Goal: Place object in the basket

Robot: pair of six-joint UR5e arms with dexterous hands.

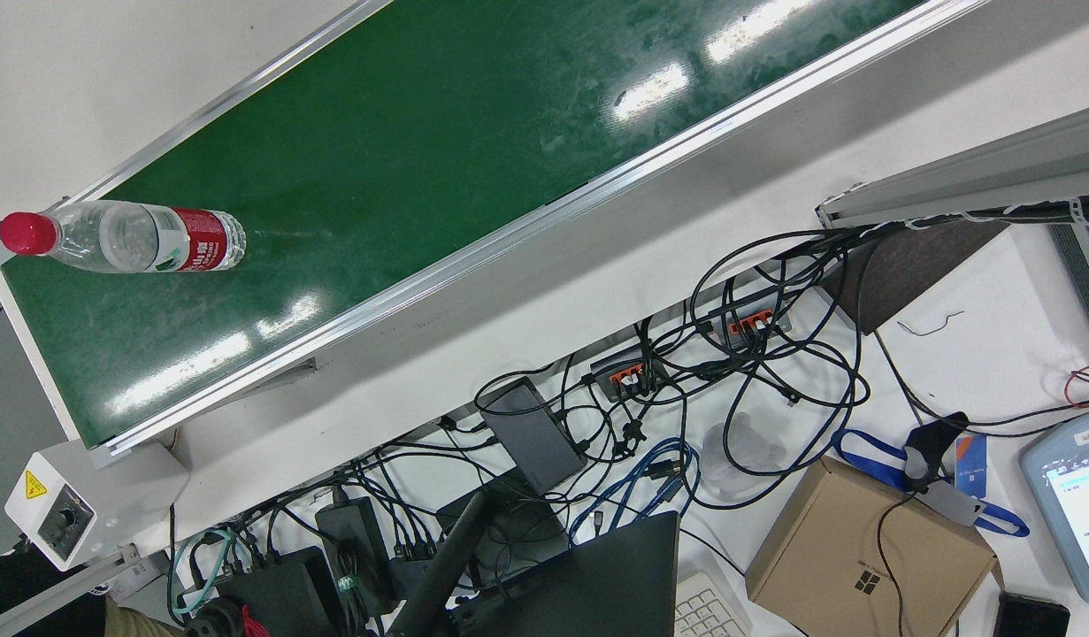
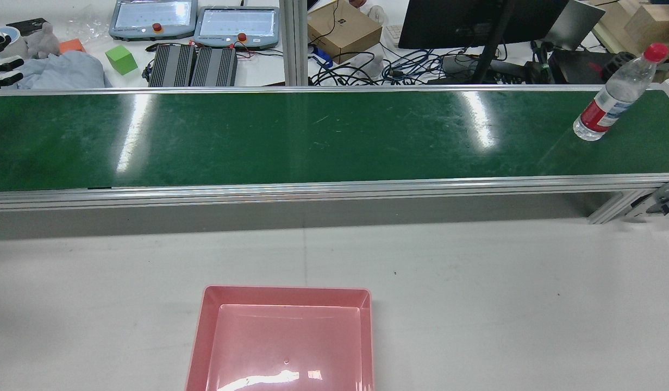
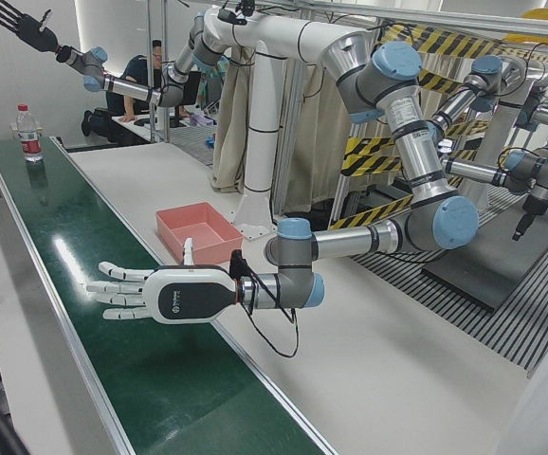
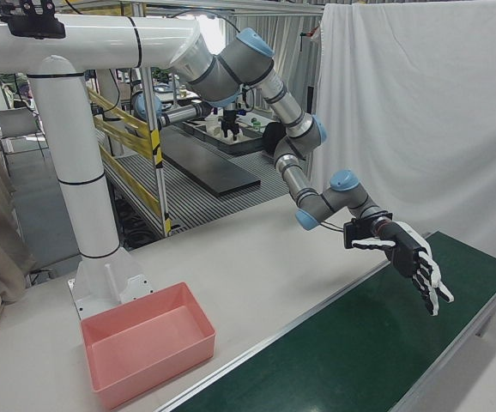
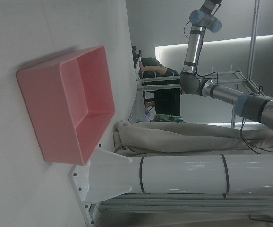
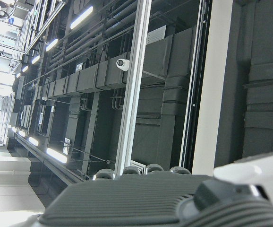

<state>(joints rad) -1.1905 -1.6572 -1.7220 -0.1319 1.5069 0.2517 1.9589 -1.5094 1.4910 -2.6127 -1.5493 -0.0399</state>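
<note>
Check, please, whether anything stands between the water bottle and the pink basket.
Nothing visible blocks the way. Between the water bottle, upright on the belt, and the basket lie only bare green belt, its low metal rail and white table.

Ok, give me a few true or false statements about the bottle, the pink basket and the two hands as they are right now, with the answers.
1. The water bottle stands upright on the green belt. True.
2. The bottle lies inside the pink basket. False: the basket is empty and sits on the white table, apart from the belt.
3. The left hand is above the belt with its fingers apart, holding nothing. True.
4. The bottle's cap is blue. False: it is red.
5. The right hand is closed around the bottle. False: it is raised high with fingers spread, clear of the bottle.
</note>
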